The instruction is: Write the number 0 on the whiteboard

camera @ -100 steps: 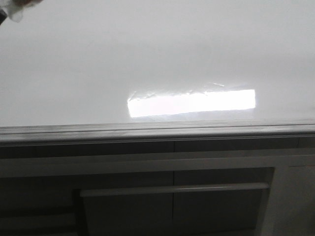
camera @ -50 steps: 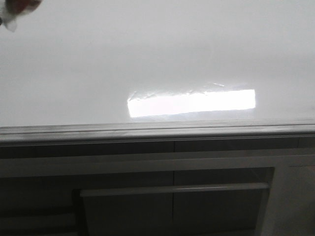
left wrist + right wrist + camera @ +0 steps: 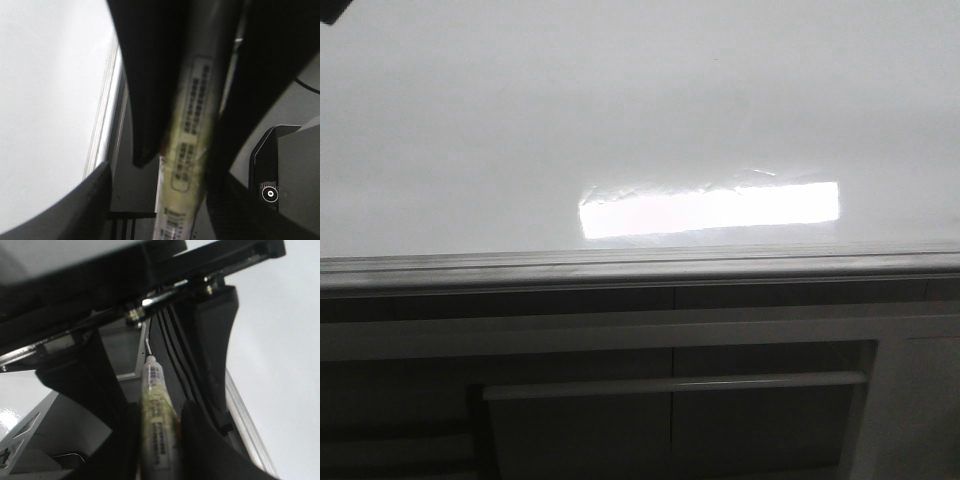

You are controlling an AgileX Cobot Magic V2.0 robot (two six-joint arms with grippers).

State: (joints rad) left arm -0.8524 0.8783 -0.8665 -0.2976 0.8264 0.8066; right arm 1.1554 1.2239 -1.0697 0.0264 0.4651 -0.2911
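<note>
The whiteboard (image 3: pixel 620 100) is glossy white and fills the upper half of the front view. No number 0 shows on it in any view. In the right wrist view my right gripper (image 3: pixel 157 440) is shut on a marker (image 3: pixel 156 415) with a yellowish printed label, beside the whiteboard (image 3: pixel 280 340). In the left wrist view my left gripper (image 3: pixel 160 200) stands wide, with the same marker (image 3: pixel 187 165) running between its fingers, close to one finger and apart from the other. Two dark fingers (image 3: pixel 150 100) reach in from the far side and clamp the marker. The whiteboard (image 3: pixel 45 100) lies beside them.
A bright rectangular light reflection (image 3: pixel 710 208) lies on the board. A grey metal edge strip (image 3: pixel 640 265) runs along its near edge, with a dark grey cabinet front (image 3: pixel 620 400) below. A small dark piece (image 3: pixel 330 8) shows at the top left corner.
The pale and reddish thing at the front view's top left corner has moved up out of the picture. Only a small dark corner remains there. The board has not changed.
</note>
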